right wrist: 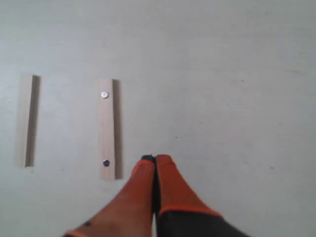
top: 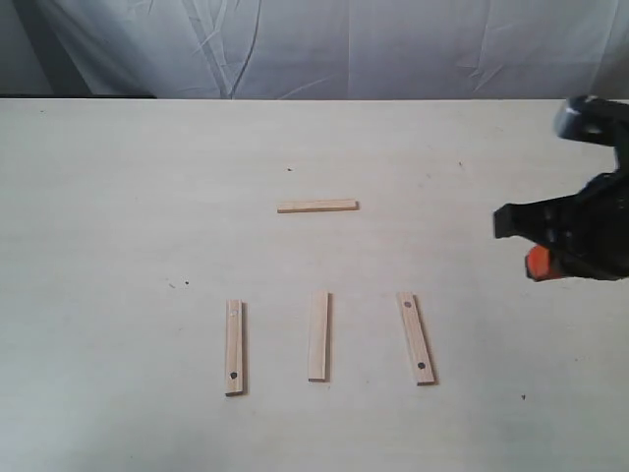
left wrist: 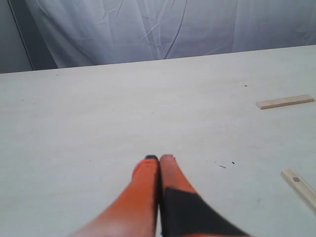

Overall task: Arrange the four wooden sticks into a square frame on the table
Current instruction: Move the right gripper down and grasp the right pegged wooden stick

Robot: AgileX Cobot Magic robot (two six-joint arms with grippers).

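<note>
At three o'clock of the pale cream table [top: 118,197], the right orange gripper [right wrist: 154,159] (left gripper [left wrist: 158,159] likewise) sits closed, empty; flat light-wood sticks [top: 317,335] look light, stiff: pinch mid-length.

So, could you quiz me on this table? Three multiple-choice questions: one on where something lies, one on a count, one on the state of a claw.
1. Where is the crosswise stick relative to the three lengthwise sticks?
A) beyond them, nearer the curtain
B) lying across two of them
C) between two of them
2. How many wooden sticks lie on the table?
A) two
B) four
C) six
3. The right gripper is:
A) wide open
B) shut on a stick
C) shut, empty
Answers: 1 A, it lies apart, farther back. 2 B, three in a row plus one. 3 C, its orange fingers meet with nothing between them.
</note>
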